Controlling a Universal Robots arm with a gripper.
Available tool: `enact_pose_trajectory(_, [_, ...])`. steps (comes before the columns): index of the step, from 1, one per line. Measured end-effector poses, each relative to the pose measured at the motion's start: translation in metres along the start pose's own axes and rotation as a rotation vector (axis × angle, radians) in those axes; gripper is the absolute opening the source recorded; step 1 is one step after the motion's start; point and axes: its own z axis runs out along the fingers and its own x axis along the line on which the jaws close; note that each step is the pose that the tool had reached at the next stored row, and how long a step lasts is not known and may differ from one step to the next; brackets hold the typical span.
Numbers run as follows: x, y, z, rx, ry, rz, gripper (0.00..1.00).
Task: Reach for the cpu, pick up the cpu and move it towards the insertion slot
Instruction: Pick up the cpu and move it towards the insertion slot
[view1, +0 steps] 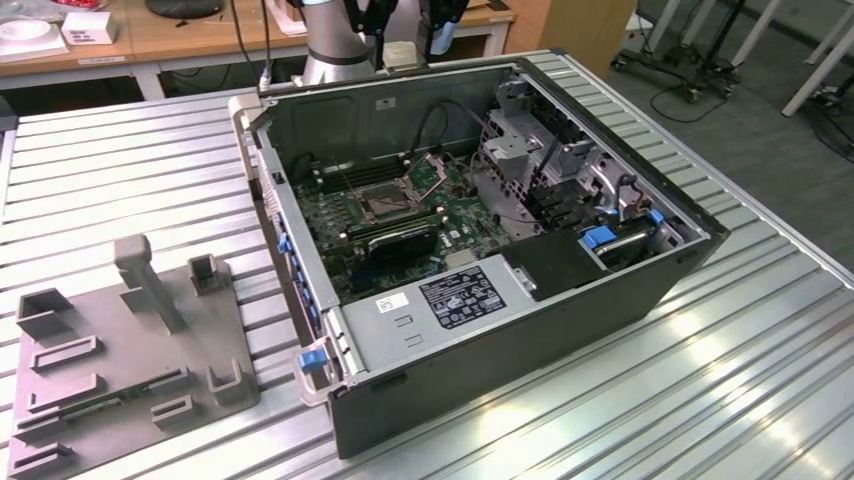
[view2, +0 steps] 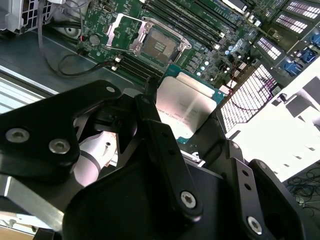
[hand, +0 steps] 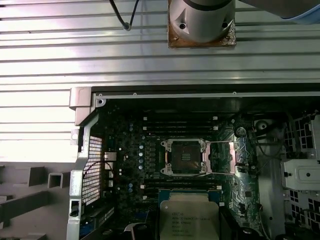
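Two black fingers (view2: 165, 145) pinch the cpu (view2: 185, 107) by opposite edges, metal top showing, holding it in the air above the green motherboard (hand: 135, 155), just short of the open insertion slot (hand: 184, 156), apparently for lowering in.

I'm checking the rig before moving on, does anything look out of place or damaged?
Nothing stands out. The cpu sits level in the gripper above the motherboard, and the insertion slot is open and bare.
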Motion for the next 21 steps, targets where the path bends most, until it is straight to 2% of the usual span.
enact_pose_trajectory(3, [-0.0001, 0.0005, 0.0001, 0.0, 0.0, 0.0, 0.55])
enact_pose_trajectory(6, [0.0001, 0.0039, 0.0009, -0.0001, 0.0, 0.0, 0.55])
enact_pose_trajectory(14, [-0.0019, 0.0209, 0.0044, -0.0002, -0.0012, 0.0, 0.55])
enact_pose_trajectory(17, [-0.0091, 0.0241, 0.0055, -0.0001, -0.002, 0.0, 0.55])
enact_pose_trajectory(21, [-0.0177, 0.0251, 0.0063, -0.0001, -0.0024, 0.0, 0.55])
